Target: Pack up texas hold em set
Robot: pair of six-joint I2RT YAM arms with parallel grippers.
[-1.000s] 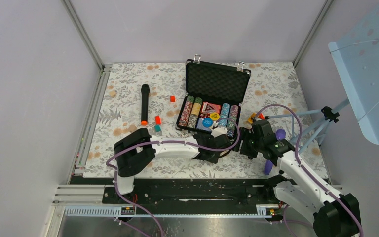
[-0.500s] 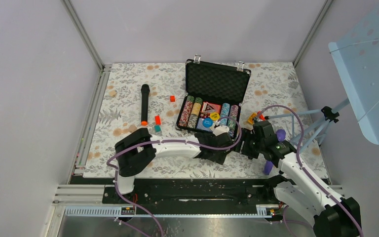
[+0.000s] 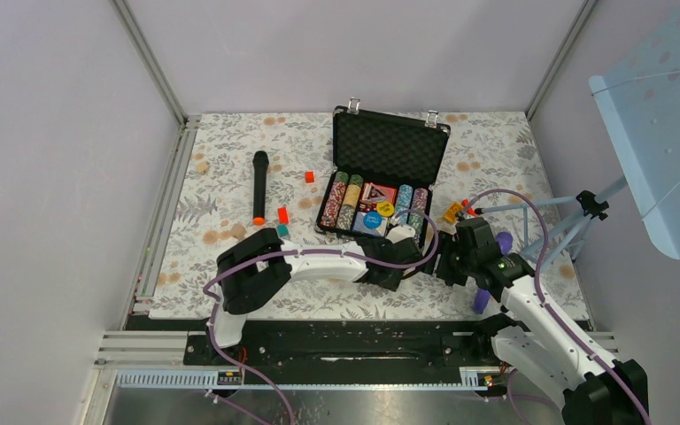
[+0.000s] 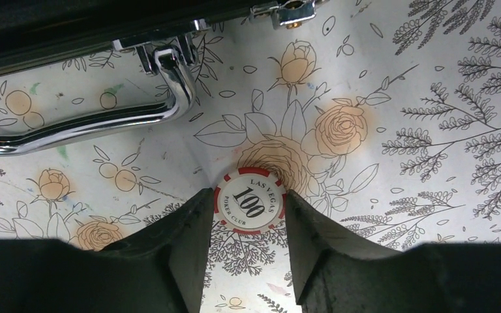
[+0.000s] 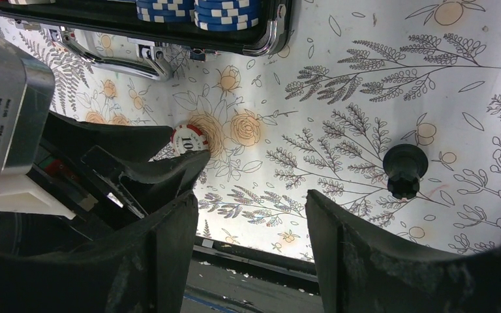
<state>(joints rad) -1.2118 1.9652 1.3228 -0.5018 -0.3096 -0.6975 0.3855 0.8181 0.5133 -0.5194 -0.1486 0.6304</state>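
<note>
Briefcase stands open mid-way across the floral surface, chip stacks in its tray; left claw sits just before its near edge, right claw close beside. Left wrist view: one red-and-white chip lies flat near the chrome handle, fingers flanking its rim; whether they pinch it I cannot tell. Right wrist view: right claw spread wide, holding nothing, facing the same spot. Risks, as I judge: the thin chip could squirt from the tips and skid under the handle; the claws, so near, could knock together.
</note>
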